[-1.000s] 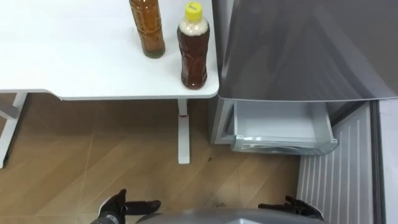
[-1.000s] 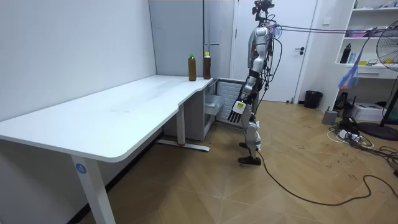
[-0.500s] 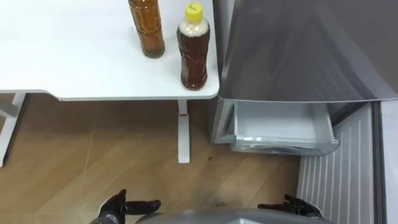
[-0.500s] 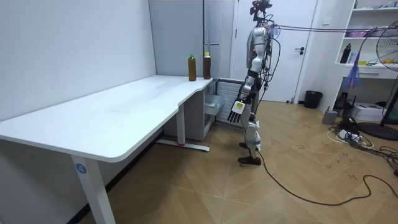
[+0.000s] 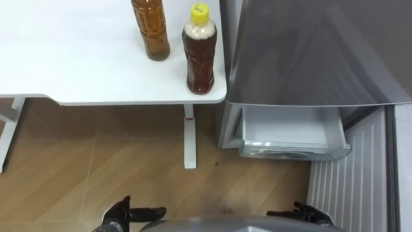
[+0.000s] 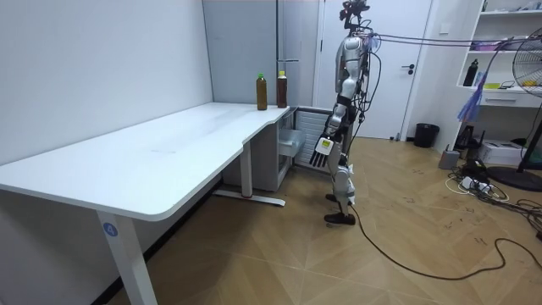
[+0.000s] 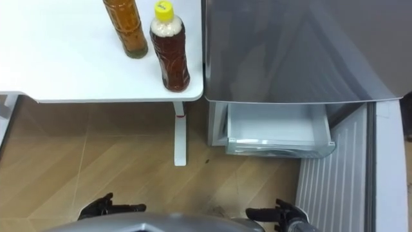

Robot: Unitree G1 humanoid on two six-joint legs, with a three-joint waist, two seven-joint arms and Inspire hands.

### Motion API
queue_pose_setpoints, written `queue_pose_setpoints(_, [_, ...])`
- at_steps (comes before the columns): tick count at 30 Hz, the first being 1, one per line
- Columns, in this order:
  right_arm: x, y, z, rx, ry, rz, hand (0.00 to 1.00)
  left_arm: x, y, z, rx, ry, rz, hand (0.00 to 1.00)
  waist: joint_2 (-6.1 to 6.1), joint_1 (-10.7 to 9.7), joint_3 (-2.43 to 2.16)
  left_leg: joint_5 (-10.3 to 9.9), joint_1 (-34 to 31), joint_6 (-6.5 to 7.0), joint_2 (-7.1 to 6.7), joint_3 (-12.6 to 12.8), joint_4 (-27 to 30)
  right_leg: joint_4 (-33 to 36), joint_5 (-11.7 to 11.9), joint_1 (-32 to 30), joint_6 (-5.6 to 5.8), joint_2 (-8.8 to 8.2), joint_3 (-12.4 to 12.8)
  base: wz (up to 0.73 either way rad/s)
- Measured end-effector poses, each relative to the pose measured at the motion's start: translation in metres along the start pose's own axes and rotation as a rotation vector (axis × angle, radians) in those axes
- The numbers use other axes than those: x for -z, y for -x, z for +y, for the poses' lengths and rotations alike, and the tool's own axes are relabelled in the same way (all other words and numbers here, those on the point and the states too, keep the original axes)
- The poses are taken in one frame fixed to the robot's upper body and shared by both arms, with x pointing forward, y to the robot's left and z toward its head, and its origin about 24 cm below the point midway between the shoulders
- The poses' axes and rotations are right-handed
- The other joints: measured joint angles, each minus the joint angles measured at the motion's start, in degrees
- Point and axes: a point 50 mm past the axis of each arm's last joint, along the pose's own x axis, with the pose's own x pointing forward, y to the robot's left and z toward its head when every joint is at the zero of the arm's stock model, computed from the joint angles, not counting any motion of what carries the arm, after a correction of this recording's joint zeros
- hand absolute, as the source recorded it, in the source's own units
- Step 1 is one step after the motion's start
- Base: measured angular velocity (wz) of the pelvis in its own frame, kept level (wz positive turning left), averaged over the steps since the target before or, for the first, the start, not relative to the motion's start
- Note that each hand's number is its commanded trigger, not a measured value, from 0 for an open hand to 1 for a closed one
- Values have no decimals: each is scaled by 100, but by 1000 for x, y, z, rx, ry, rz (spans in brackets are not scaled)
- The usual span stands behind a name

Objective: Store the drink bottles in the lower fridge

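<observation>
Two drink bottles stand near the right edge of the white table (image 5: 77,58). One holds amber liquid (image 5: 151,29) and its top is cut off by the picture. The other is dark brown with a yellow cap (image 5: 199,48), close to the table's corner. To the right is the grey fridge (image 5: 309,51), its lower drawer (image 5: 293,132) pulled out and bare inside. My left hand (image 5: 132,212) and right hand (image 5: 302,212) hang low by my sides, fingers relaxed, holding nothing, well away from the bottles. In the room view I stand upright facing the fridge, my left hand (image 6: 323,151) hanging down.
The fridge's lower door (image 5: 351,183) stands swung out at the right, its ribbed inner face beside the drawer. A white table leg (image 5: 188,138) stands on the wood floor between table and fridge. In the room view, shelves (image 6: 508,59) and a fan (image 6: 529,76) are behind me.
</observation>
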Motion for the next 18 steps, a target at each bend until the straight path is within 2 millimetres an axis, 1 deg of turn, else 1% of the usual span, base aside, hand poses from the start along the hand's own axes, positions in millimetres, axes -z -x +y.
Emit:
queue_pose_setpoints(3, [0,0,0,5,-1,0,0,0,0,0,-29,48,-2,0,0,-2,-2,0,5,0,0,0,6,4,0,25,-1,-1,4,0])
queue_pose_setpoints(6, [1,0,-1,10,-3,1,0,0,0,3,-71,59,0,0,4,0,-2,0,6,0,0,-2,12,5,1,28,-2,0,-3,0])
queue_pose_setpoints(7, [2,0,-1,14,-4,2,0,1,0,4,-85,65,2,0,32,2,-14,0,10,0,0,-2,13,4,1,37,-2,1,-6,0])
queue_pose_setpoints(9, [3,1,-2,18,-6,2,0,2,1,7,-110,92,8,0,38,2,-7,0,43,0,1,-2,13,2,1,103,-2,1,-9,0])
queue_pose_setpoints(10, [2,1,-2,21,-5,1,0,3,1,8,-118,107,10,0,51,3,6,0,70,0,0,-3,13,1,1,116,-1,1,-5,0])
queue_pose_setpoints(11, [2,1,-2,24,-5,1,0,4,1,10,-137,139,14,0,52,6,18,-1,94,0,0,-1,12,-1,-2,128,-2,-1,2,0])
queue_pose_setpoints(12, [2,1,-3,26,-6,1,0,5,2,13,-158,189,15,0,58,5,15,-2,96,1,0,2,13,2,-5,156,-4,-2,-2,0])
queue_pose_setpoints(13, [2,1,-4,29,-12,2,0,5,2,16,-185,250,16,0,70,12,23,-2,103,1,1,3,13,2,-5,156,-4,-2,-7,3])
queue_pose_setpoints(14, [3,1,-4,30,-17,1,0,6,2,18,-199,280,17,0,96,12,11,-2,108,1,1,3,13,1,-5,156,-4,-2,-10,0])
queue_pose_setpoints(15, [4,1,-5,33,-25,2,0,7,3,21,-229,337,22,0,73,15,32,-5,116,4,0,2,13,2,-5,151,-4,-2,-13,0])
queue_pose_setpoints(16, [4,1,-6,36,-30,1,0,9,4,24,-255,389,27,0,91,14,32,-18,117,4,3,11,14,7,-7,149,0,-1,-13,0])
queue_pose_setpoints(17, [4,1,-6,37,-31,1,0,10,4,25,-268,415,29,0,119,13,18,-24,115,2,4,18,14,12,-8,144,1,-1,-12,0])
queue_pose_setpoints(18, [4,2,-7,39,-30,-3,0,10,5,28,-294,465,31,0,125,10,19,-32,114,5,4,31,15,18,-10,138,4,-2,-11,0])
